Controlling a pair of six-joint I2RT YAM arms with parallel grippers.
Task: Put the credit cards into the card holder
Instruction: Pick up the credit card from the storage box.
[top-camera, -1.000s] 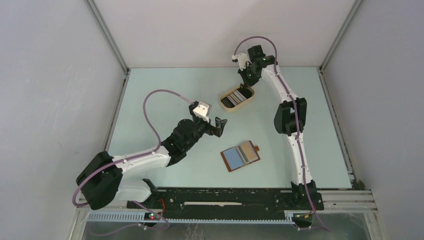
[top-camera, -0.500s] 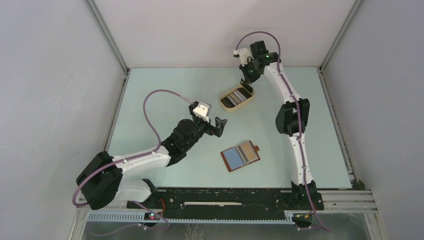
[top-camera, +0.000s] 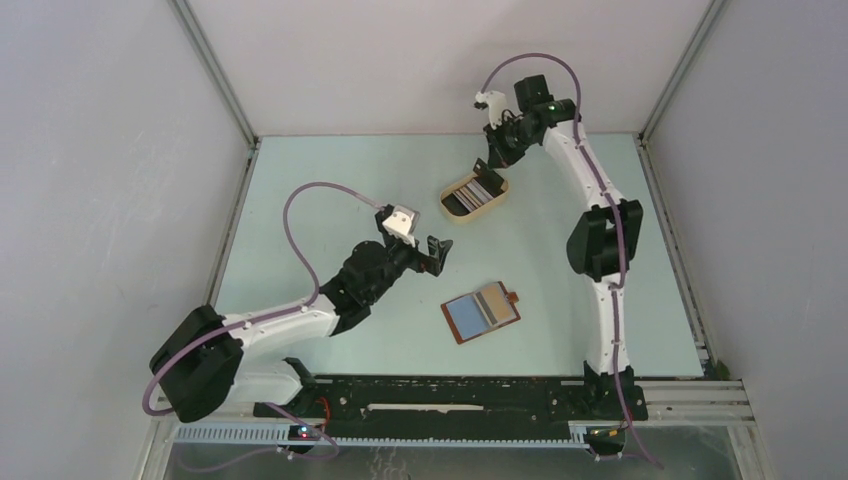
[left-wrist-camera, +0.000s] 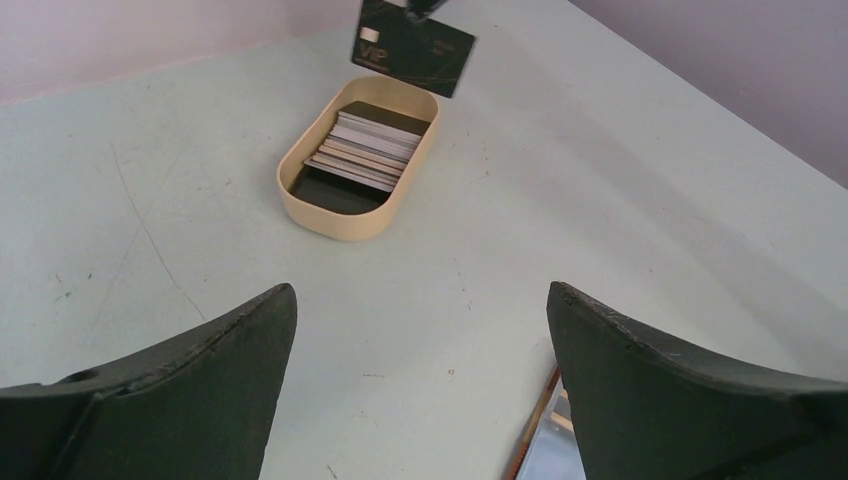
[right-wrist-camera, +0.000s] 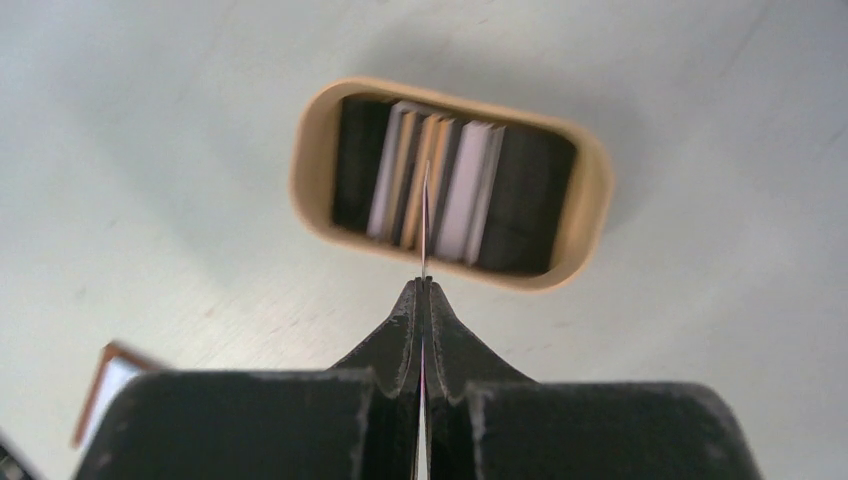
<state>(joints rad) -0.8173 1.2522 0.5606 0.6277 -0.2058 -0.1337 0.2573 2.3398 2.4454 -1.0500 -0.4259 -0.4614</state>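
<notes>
Over the tray (right-wrist-camera: 300, 180), right gripper (right-wrist-camera: 423, 285) pinches a card (right-wrist-camera: 424, 215) seen edge-on

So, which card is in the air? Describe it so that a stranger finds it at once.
Look to the far side of the pale green table, where a beige oval tray holds a row of cards. Just above it, the right gripper pinches one black card marked VIP; unlike the others, it hangs in the air, outside the tray.

black card (left-wrist-camera: 415, 50) with pale lettering in the dark right claw (right-wrist-camera: 422, 285); below the claw, a beige tray (left-wrist-camera: 345, 228) of black, white and grey cards (left-wrist-camera: 365, 150) on a pale green table (left-wrist-camera: 620, 180).
</notes>
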